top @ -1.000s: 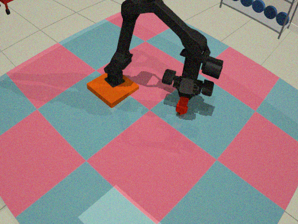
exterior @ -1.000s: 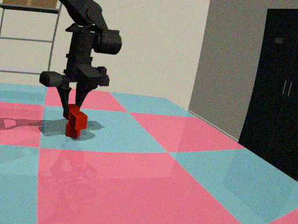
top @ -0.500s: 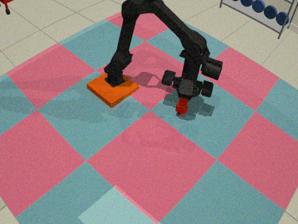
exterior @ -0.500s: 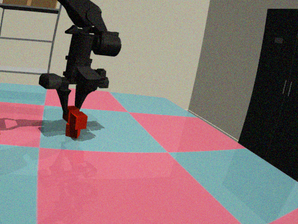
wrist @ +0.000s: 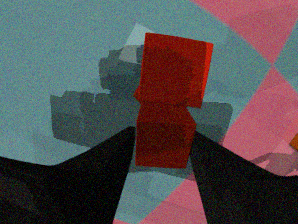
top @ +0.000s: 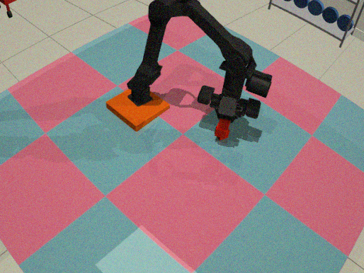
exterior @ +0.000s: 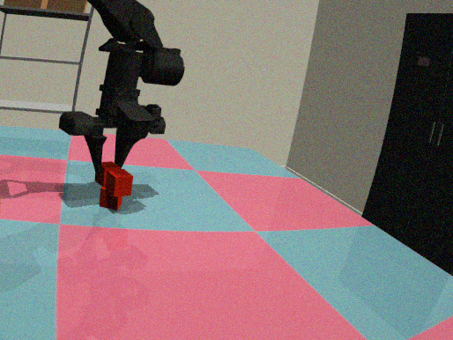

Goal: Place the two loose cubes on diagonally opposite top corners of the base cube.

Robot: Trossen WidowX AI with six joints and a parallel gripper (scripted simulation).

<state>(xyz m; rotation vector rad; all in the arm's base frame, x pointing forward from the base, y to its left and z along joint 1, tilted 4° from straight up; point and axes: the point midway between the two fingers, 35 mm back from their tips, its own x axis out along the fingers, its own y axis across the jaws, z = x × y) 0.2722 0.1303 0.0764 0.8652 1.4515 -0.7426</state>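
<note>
Three red cubes form a small stack on a teal floor tile. The base cube stands on the floor. One loose cube rests on its near top corner. The second loose cube sits on the far corner, between my fingers. My gripper points straight down over it, with the fingers just parted around its sides. In the wrist view the cube between the fingers lies below the other top cube. In the top view the stack is partly hidden under the gripper.
The arm's orange base plate lies to the left of the stack. A rack with blue discs stands at the far right. A dark cabinet stands by the wall.
</note>
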